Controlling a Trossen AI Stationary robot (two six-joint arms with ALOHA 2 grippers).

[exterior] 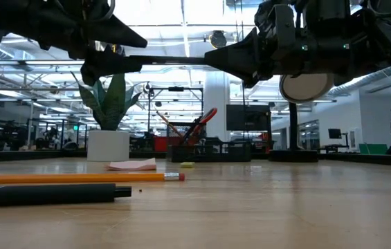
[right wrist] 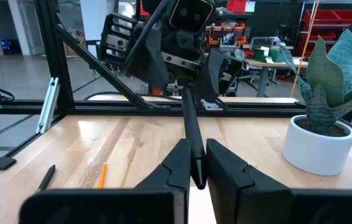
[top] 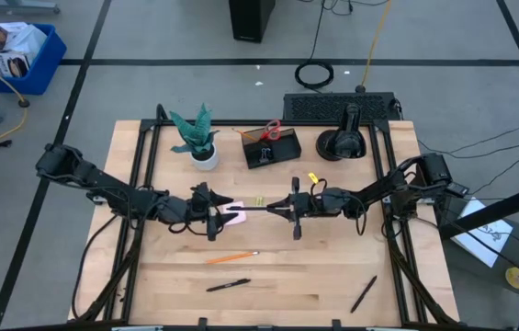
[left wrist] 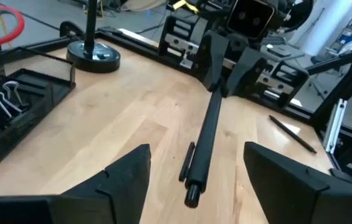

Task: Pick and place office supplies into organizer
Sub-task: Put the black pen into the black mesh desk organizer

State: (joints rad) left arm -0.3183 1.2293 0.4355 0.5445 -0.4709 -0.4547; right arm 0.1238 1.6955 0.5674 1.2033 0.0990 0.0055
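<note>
near: black pen [exterior: 46, 194] and orange pencil [exterior: 77, 178] lie lengthwise on tabletop [top: 332, 267] | writing: none readable | left pincer [top: 213, 211] spread, pen end between its fingers, untouched | held pen [top: 257, 208] level above tabletop, axis left-right | right pincer [top: 288, 207] pinching pen's other end | organizer [top: 271, 150] behind, scissors [top: 272, 131] inside

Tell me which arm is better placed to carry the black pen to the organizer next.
Right. The right pincer is shut on the black pen, held above the table, while the left pincer stands open around its other end. The organizer sits further back on the table.
</note>
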